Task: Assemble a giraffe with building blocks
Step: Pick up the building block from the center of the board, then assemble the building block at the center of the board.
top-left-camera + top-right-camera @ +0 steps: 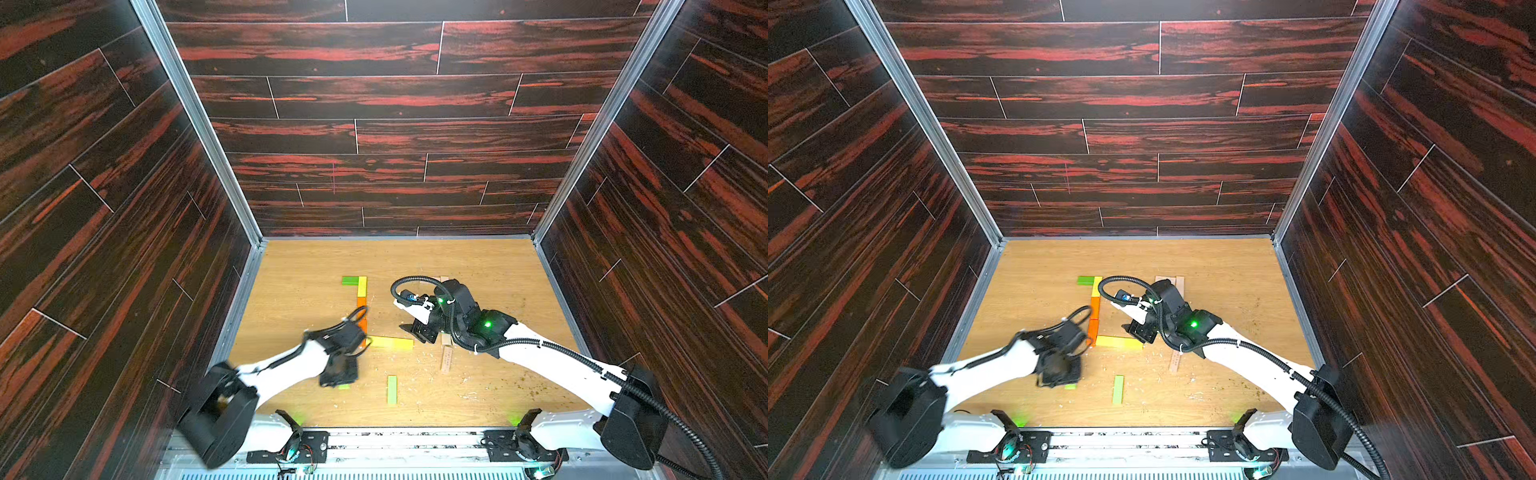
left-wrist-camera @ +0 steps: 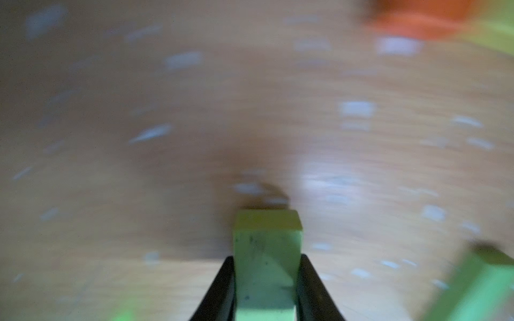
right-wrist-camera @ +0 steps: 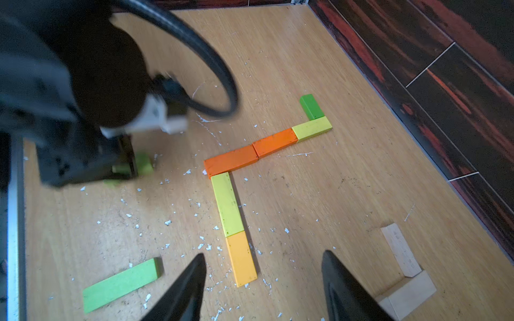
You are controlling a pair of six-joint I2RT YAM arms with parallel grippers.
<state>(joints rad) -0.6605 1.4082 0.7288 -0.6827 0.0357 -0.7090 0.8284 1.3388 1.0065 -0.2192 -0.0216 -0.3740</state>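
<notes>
Left gripper [image 1: 338, 374], blurred in both top views, hangs beside an L-shaped line of green, yellow and orange blocks [image 1: 362, 303]. Its wrist view shows the jaws clamped on a pale green block [image 2: 267, 250]. Right gripper [image 3: 264, 254], in its wrist view, stands open and empty above the line's yellow end; a loose green block [image 3: 121, 283] lies apart.

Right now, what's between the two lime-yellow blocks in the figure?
The far orange block and the near orange block, laid end to end; clearest in the right wrist view.
</notes>
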